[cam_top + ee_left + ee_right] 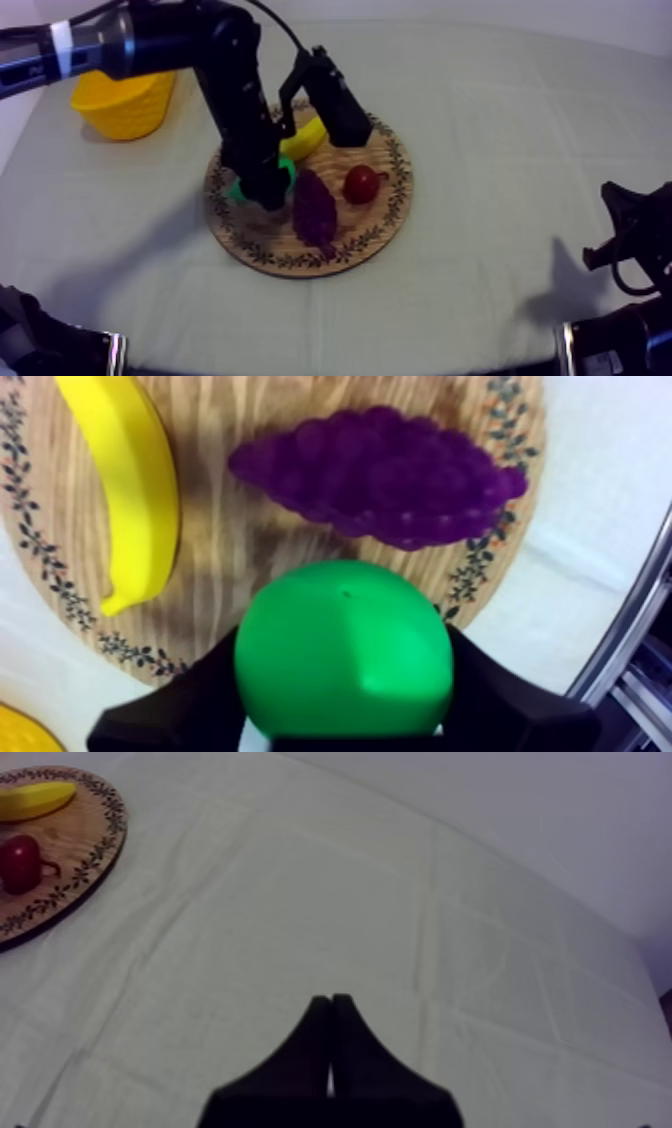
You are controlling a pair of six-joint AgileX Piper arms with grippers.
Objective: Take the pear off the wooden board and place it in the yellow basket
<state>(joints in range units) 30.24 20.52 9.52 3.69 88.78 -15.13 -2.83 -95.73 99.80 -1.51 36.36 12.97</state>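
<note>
Two black fingers (170, 711) of your left gripper (266, 192) are clamping the green pear (343, 651), which is sitting between them over the wooden board (390, 215), just beside the grapes (315, 208) and near the banana (305, 138). Your right gripper (331, 1007) is hovering over bare cloth (400, 902), fingers lying together. The yellow basket (125, 105) is standing well apart, beyond the board's rim.

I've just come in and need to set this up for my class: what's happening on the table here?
The left gripper is shut on the green pear over the wooden board, beside the bunch of grapes. Whether the pear has left the wood, I cannot tell. The banana and the small red fruit lie on the board too. The yellow basket stands at the table's far left. The right gripper rests shut over bare cloth.
</note>
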